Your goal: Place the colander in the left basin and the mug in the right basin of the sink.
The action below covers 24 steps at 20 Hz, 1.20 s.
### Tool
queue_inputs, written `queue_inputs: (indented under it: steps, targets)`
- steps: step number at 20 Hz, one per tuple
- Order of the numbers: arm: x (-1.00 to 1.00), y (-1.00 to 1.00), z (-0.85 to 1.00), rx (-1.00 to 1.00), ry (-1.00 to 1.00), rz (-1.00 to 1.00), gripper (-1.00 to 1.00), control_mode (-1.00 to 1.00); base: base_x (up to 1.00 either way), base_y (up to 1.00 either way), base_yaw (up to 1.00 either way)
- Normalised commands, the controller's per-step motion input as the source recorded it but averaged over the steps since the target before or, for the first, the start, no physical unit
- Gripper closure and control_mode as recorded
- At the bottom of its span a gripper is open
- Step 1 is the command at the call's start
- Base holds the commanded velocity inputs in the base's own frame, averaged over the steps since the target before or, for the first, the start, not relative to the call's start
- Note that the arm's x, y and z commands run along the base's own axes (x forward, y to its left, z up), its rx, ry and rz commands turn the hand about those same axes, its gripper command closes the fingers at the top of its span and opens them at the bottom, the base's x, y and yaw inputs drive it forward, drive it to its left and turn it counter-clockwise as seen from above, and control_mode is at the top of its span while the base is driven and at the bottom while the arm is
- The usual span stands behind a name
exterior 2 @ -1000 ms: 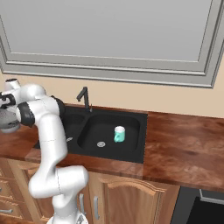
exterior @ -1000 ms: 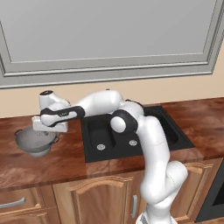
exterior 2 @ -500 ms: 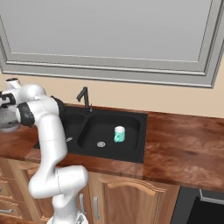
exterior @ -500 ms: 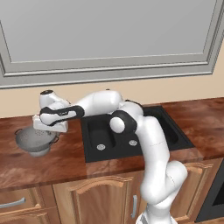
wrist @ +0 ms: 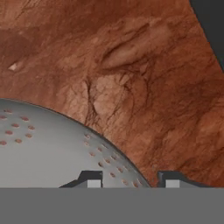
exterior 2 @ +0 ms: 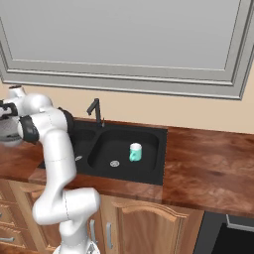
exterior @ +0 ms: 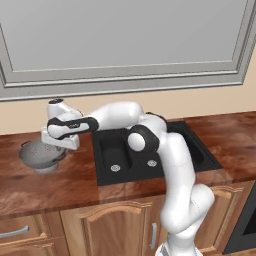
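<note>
Wood worktop (exterior: 75, 185), left end: gripper (wrist: 129, 178) is holding the colander (exterior: 41, 155) rim. Mug (exterior 2: 135, 152) is already sitting in right basin (exterior 2: 124, 149); colander to left basin (exterior: 112, 152) is remaining.

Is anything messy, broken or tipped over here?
Nothing stands out. The colander is held in the gripper just above the counter left of the sink, and the mug stands upright in the right basin.
</note>
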Motion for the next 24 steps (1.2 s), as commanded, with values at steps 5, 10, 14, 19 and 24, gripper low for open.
queue_inputs:
  steps: [5,10,14,19,24]
  targets:
    - [-0.12,-0.18,0.23,0.01,0.0,-0.14,1.0,-1.0,0.0,0.0,0.0]
    - [-0.18,-0.31,0.21,0.0,0.0,-0.2,1.0,-1.0,0.0,0.0,0.0]
    - [-0.21,-0.38,0.19,0.01,0.0,-0.21,1.0,-1.0,0.0,0.0,0.0]
    - [-0.24,-0.39,0.18,0.02,0.0,-0.22,1.0,-1.0,0.0,0.0,0.0]
    - [-0.24,-0.39,0.17,0.03,0.0,-0.21,1.0,-1.0,0.0,0.0,0.0]
